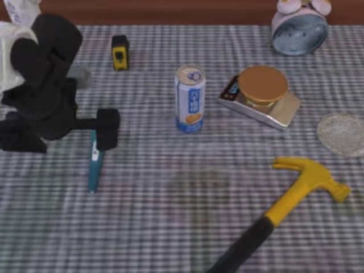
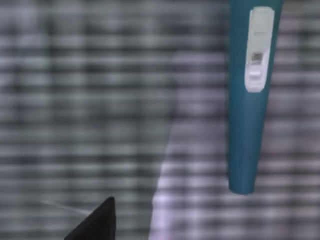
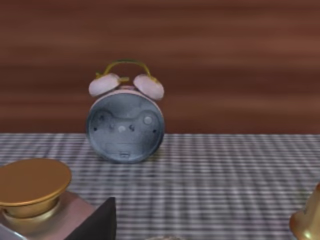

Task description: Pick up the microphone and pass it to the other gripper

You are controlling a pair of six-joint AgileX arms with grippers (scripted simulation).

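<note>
Microphone (image 1: pixel 95 165) lies flat near the table's (image 1: pixel 170 227) left edge, teal handle pointing toward the front edge, while the left gripper (image 1: pixel 107 128) reaches in over its head end from the left, arm bent low, finger spread impossible to tell.

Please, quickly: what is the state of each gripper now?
Left gripper: over the microphone head at table's left; grip cannot be told.
Right gripper: outside the top view; state cannot be told.
</note>
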